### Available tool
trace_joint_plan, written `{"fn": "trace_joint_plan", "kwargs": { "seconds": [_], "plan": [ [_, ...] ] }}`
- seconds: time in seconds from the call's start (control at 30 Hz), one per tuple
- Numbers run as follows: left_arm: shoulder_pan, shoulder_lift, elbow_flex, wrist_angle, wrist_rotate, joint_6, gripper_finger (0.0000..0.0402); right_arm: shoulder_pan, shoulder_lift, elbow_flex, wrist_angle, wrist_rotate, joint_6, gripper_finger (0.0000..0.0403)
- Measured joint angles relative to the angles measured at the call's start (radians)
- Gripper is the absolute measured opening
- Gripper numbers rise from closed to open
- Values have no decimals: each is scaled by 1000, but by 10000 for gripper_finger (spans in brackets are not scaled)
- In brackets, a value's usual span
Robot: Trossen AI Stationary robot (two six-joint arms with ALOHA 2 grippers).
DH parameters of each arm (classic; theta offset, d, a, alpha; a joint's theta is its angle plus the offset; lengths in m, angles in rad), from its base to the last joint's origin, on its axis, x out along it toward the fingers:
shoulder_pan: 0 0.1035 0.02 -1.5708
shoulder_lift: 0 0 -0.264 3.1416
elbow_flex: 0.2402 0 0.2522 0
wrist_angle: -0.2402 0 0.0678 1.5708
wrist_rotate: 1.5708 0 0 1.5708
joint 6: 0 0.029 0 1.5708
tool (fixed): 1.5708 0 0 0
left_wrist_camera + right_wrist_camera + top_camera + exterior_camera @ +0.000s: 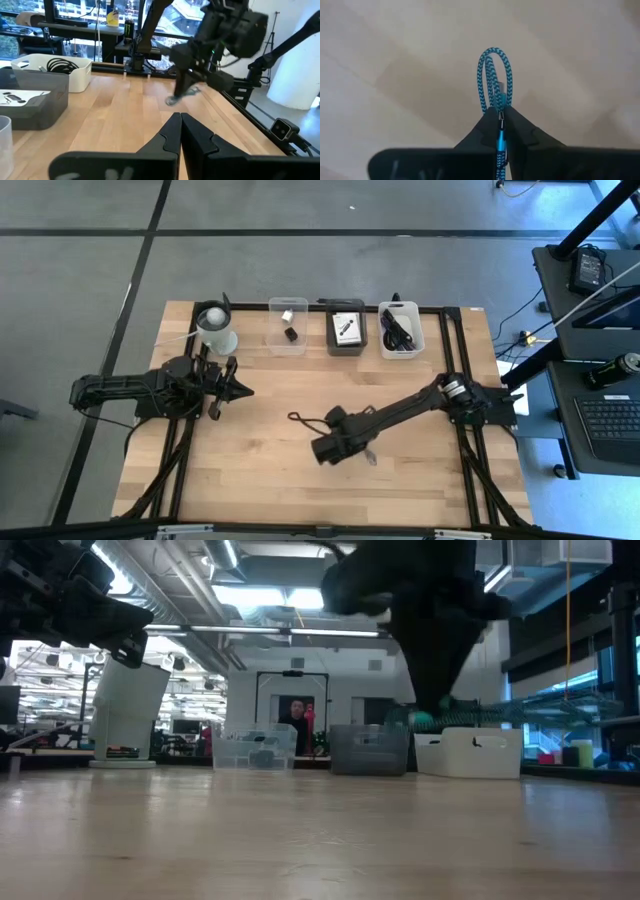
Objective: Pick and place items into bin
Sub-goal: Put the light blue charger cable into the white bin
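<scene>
Right up against the wrist camera, your right gripper [499, 116] has its fingers pinched tight on a blue braided cable [494, 75], with a folded loop poking out past the tips. It looks grabbed near the fold so the rest can trail behind. From above, that arm sits out over the middle of the table [250, 480], with the rest of the cable hard to make out below it. From the other arm's camera you can see it dangling [181, 95] off the wood, so I'd say it's lifted already.

Three bins sit in a row along the far edge: a clear bin [287, 326] holding a small dark bit, a grey bin [347, 332] with a white card, and a white bin [401, 330] with a black coiled cable. The white one seems the likely home.

Your left gripper [240, 390] is parked, fingers closed on nothing, just beside the white cup [216, 328].
</scene>
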Motion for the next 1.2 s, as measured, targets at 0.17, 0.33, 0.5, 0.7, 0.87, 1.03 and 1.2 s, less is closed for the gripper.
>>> {"fn": "trace_joint_plan", "kwargs": {
  "seconds": [0.17,0.33,0.5,0.7,0.87,1.03,1.2],
  "plan": [
    [0,0,0,0,0,0,5,-59,-141,-112,-38,86,-87,11],
    [0,0,0,0,0,0,6,-140,-372,-363,12,152,-110,11],
    [0,0,0,0,0,0,4,-298,-659,-631,178,153,-259,11],
    [0,0,0,0,0,0,4,-624,-968,-781,329,146,-537,11],
    [0,0,0,0,0,0,4,-959,-1044,-788,464,-17,-854,11],
    [0,0,0,0,0,0,4,-1196,-948,-788,598,-210,-1054,11],
    [0,0,0,0,0,0,4,-1301,-792,-789,688,-250,-1168,11]
  ]
}}
